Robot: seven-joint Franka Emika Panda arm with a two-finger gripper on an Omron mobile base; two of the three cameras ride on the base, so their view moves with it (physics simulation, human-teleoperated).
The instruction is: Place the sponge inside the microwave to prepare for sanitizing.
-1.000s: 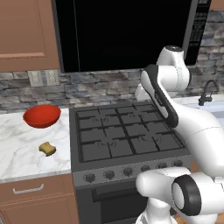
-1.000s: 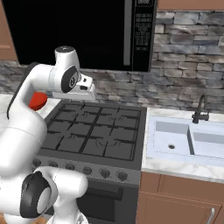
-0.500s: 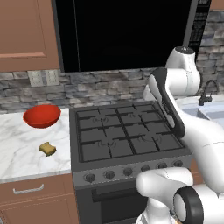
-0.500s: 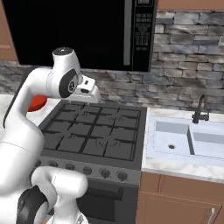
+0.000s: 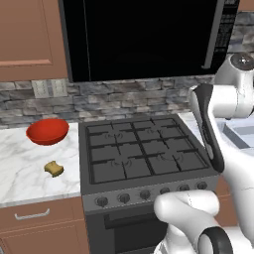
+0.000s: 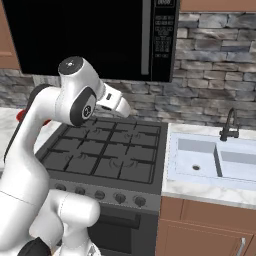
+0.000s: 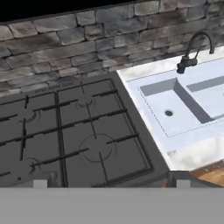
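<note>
The sponge [image 5: 53,168], a small yellow-tan block, lies on the white marble counter [image 5: 20,173] left of the stove, in front of the red bowl [image 5: 47,131]. Above the stove hangs the black microwave [image 5: 144,39] with its dark door shut and its keypad strip [image 6: 165,30] on the right. My gripper [image 7: 111,184] is open and holds nothing: its two small tips [image 7: 40,183] stand far apart at the bottom of the hand view. It looks down over the right side of the stove and the sink, far from the sponge.
The black gas stove [image 5: 141,151] fills the middle, with knobs along its front. To its right sits a white sink [image 6: 210,160] with a dark faucet [image 6: 229,125]. A stone backsplash runs behind, and wooden cabinets [image 5: 30,39] flank the microwave.
The arm's upper part has swung to the right in the left base view. The bowl, sponge and stove have stayed where they were.
</note>
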